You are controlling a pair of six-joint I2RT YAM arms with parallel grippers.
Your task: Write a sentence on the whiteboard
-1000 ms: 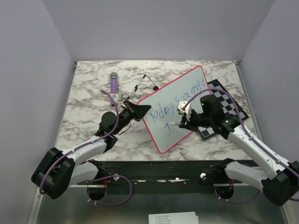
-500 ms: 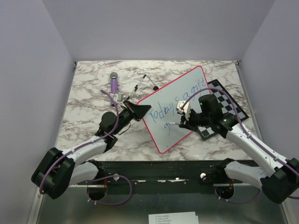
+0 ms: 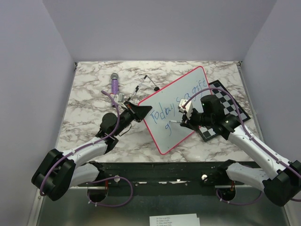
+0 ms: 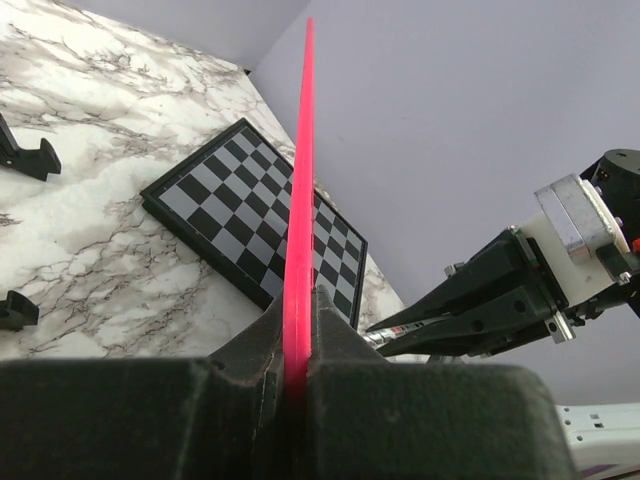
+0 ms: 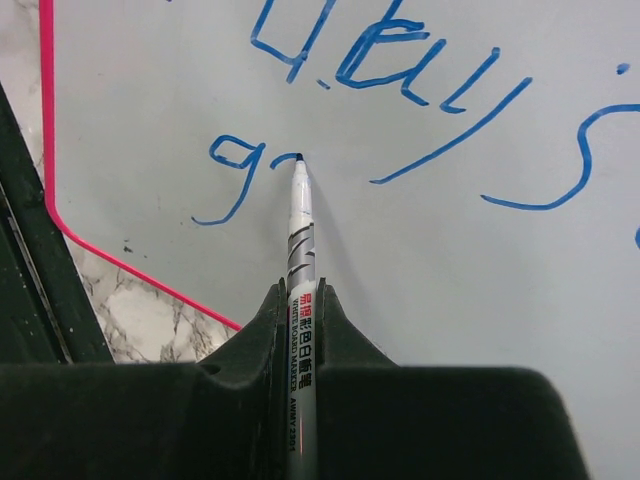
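The right gripper (image 5: 300,305) is clamped on the marker (image 5: 300,225), its long axis pointing up-frame and its tip touching the whiteboard (image 5: 440,290) just right of the sentence's (image 5: 480,112) lower "g". The left gripper (image 4: 297,335) pinches the board's red rim on the left side.

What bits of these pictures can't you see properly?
- Top view: the right gripper covers part of the sentence.
- Left wrist view: the whiteboard shows edge-on, so its writing is hidden.
- Right wrist view: the top edge cuts off the upper words.
- Top view: the printed sheet is too small to read.
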